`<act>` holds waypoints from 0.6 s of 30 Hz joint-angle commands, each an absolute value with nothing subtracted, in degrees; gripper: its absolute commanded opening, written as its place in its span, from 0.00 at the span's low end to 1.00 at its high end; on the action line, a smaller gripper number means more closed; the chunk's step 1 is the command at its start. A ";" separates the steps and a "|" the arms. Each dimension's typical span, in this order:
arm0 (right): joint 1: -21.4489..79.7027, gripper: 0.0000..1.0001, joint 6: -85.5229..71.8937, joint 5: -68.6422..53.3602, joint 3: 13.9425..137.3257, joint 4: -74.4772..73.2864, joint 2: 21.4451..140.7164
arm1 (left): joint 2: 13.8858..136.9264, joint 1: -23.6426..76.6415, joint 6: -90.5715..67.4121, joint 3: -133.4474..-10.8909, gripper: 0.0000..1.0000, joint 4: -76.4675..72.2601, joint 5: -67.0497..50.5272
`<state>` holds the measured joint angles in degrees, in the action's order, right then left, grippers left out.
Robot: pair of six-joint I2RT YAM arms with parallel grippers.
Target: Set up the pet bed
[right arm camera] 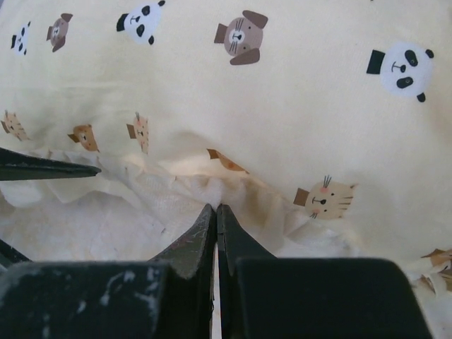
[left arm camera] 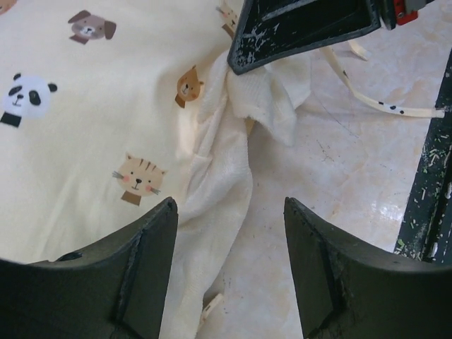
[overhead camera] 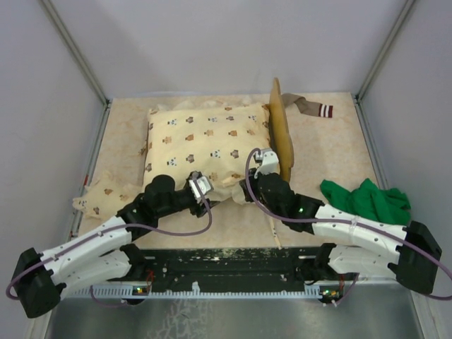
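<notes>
My beige table [overhead camera: 332,148] carries the pet bed [overhead camera: 282,134], its trailing quilt [overhead camera: 205,141], a green cloth [overhead camera: 367,200] and, I think, a printed pillow [overhead camera: 106,196].

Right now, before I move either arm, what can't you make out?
Pet bed: top view shows only a wooden edge; the quilt hides the rest.
Right end effector: shut, right wrist view; whether it pinches the quilt's frill is unclear.
Area under the quilt: hidden in all views.

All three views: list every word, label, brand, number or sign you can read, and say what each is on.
None: no readable text in any view. The quilt carries only printed animal faces, no lettering.
</notes>
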<state>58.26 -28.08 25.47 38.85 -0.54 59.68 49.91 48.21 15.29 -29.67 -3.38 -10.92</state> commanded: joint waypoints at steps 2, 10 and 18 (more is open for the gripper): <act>56.78 0.00 -27.13 20.78 37.24 2.50 58.36 | 52.87 47.98 24.56 -32.33 0.66 -3.17 -15.41; 56.28 0.00 -27.66 19.50 36.61 3.17 57.95 | 60.67 48.11 26.07 -33.59 0.65 -6.83 -19.47; 55.60 0.00 -27.87 18.31 35.23 3.16 57.13 | 66.69 48.69 22.63 -29.19 0.67 -19.40 -7.65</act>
